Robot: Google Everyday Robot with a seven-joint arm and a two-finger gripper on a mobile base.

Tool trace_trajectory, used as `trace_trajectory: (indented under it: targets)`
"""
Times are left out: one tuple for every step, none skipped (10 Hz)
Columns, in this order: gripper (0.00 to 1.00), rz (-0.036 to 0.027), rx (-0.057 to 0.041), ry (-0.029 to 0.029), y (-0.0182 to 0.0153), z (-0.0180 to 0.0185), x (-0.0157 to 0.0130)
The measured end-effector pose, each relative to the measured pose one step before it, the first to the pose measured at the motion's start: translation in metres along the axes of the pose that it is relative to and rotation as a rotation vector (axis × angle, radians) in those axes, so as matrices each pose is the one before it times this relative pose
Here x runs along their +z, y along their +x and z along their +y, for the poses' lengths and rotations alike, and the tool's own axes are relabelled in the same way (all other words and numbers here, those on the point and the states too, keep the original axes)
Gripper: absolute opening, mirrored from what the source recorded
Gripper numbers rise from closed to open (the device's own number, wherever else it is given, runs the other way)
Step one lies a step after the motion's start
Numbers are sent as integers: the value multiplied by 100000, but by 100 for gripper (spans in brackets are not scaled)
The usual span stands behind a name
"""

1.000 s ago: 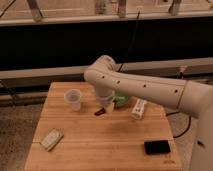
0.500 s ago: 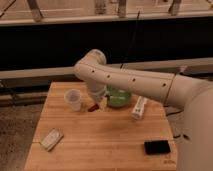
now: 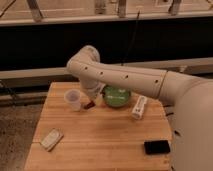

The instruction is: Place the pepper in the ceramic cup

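Observation:
The pepper (image 3: 90, 105), small and dark red-brown, hangs from my gripper (image 3: 92, 99), which is shut on it well above the wooden table (image 3: 100, 145). The ceramic cup (image 3: 73, 99), a pale handle-less tumbler, stands upright on the table just left of the pepper, a short gap away. My white arm (image 3: 125, 77) reaches in from the right and bends down over the gripper, hiding most of it.
A wide green bowl (image 3: 116, 96) sits right of the gripper. A white bottle (image 3: 138, 106) lies further right. A flat black slab (image 3: 157, 147) lies at the front right, a pale packet (image 3: 51, 139) at the front left. A dark rail wall runs behind.
My gripper has carried the pepper left, from beside the green bowl to just beside the cup. The arm's elbow has swung left as well.

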Motion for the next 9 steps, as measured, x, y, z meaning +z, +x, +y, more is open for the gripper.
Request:
trace_trajectory:
  targets:
    - [0, 185, -825, 104, -206, -236, -223]
    - [0, 328, -971, 80, 67, -24, -42]
    - [0, 193, -1319, 378, 84, -289, 19]
    - [0, 92, -1342, 434, -254, -628, 32]
    - [0, -261, -1653, 535, -745, -860, -40]
    - [0, -262, -1586, 953, -520, -737, 0]
    - [0, 298, -1205, 93, 66, -137, 83]
    - [0, 361, -891, 12, 212, -63, 107]
    - [0, 286, -673, 224, -37, -279, 13]
